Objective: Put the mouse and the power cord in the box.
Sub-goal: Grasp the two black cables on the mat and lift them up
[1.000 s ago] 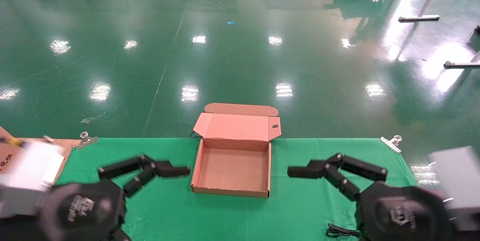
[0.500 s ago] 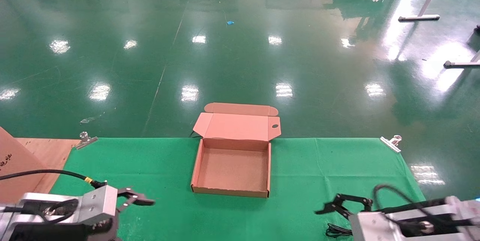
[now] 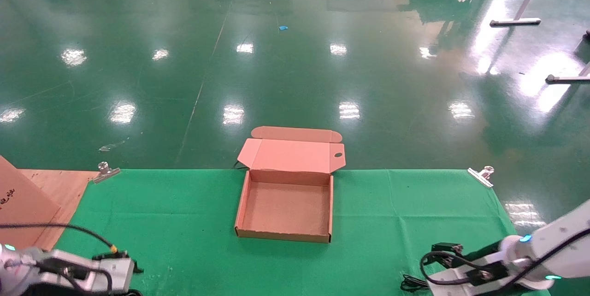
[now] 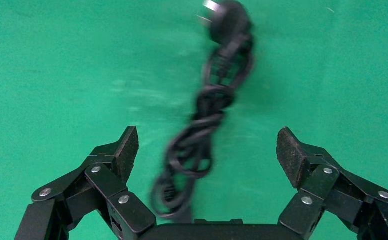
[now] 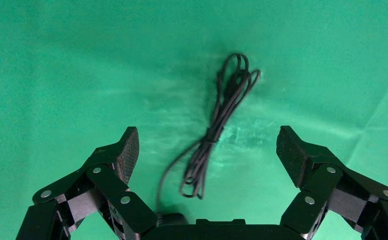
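Note:
The box (image 3: 286, 208), shallow brown cardboard with its lid folded back, stands open and empty at the table's middle. In the left wrist view the power cord (image 4: 201, 125) lies bundled on the green cloth, its chunky plug (image 4: 226, 17) at the far end. My left gripper (image 4: 206, 145) hovers open over it, fingers either side and apart from it. In the right wrist view the mouse's thin coiled cable (image 5: 221, 115) lies under my open right gripper (image 5: 206, 145). Of the mouse, only a dark edge (image 5: 171, 218) shows at the gripper's base.
A larger brown carton (image 3: 18, 204) with black writing stands at the left on a wooden board (image 3: 64, 183). Metal clips (image 3: 105, 171) (image 3: 481, 174) hold the green cloth (image 3: 184, 213) at the far corners. Beyond the far edge is shiny green floor.
Both arms have drawn back from beside the box to the table's near corners and turned downward, the left over the power cord, the right over the mouse cable. Both grippers stayed open.

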You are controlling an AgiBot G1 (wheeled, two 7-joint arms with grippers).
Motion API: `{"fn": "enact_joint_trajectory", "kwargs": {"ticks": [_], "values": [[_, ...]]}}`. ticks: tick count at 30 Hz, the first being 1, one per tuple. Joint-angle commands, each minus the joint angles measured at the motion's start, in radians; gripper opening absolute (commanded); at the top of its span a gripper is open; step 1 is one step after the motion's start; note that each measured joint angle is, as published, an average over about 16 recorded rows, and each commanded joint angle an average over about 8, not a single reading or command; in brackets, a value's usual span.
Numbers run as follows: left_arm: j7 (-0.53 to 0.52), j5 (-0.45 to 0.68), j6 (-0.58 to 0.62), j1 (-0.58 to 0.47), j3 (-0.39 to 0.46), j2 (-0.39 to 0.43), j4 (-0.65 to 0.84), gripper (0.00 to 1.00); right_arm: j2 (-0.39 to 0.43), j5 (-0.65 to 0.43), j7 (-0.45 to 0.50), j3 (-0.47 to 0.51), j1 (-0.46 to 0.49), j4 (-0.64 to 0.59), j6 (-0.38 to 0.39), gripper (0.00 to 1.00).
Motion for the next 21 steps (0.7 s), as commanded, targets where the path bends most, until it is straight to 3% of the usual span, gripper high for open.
{"fn": "enact_joint_trajectory", "kwargs": {"ticks": [1,12,13,14,20,21], "values": [[0.032,0.022,-0.008,-0.006,0.015,0.022,0.055,1.0,-0.03,-0.031,-0.028,-0.012,0.003,-0.058,0.044,1.0],[0.136,0.039,-0.08,-0.036,0.024,0.101,0.236,1.0,-0.15,-0.032,-0.199,-0.012,0.054,-0.385,0.166,1.0],[0.141,0.04,-0.092,-0.038,0.024,0.105,0.248,1.0,-0.156,-0.027,-0.213,-0.009,0.059,-0.411,0.17,0.9],[0.145,0.04,-0.103,-0.04,0.024,0.108,0.259,0.91,-0.161,-0.022,-0.225,-0.006,0.064,-0.434,0.173,0.77],[0.17,0.031,-0.141,-0.05,0.015,0.118,0.312,0.16,-0.176,0.001,-0.306,0.006,0.092,-0.546,0.185,0.02],[0.175,0.029,-0.14,-0.052,0.014,0.119,0.319,0.04,-0.178,0.002,-0.319,0.007,0.096,-0.56,0.187,0.0]]}}
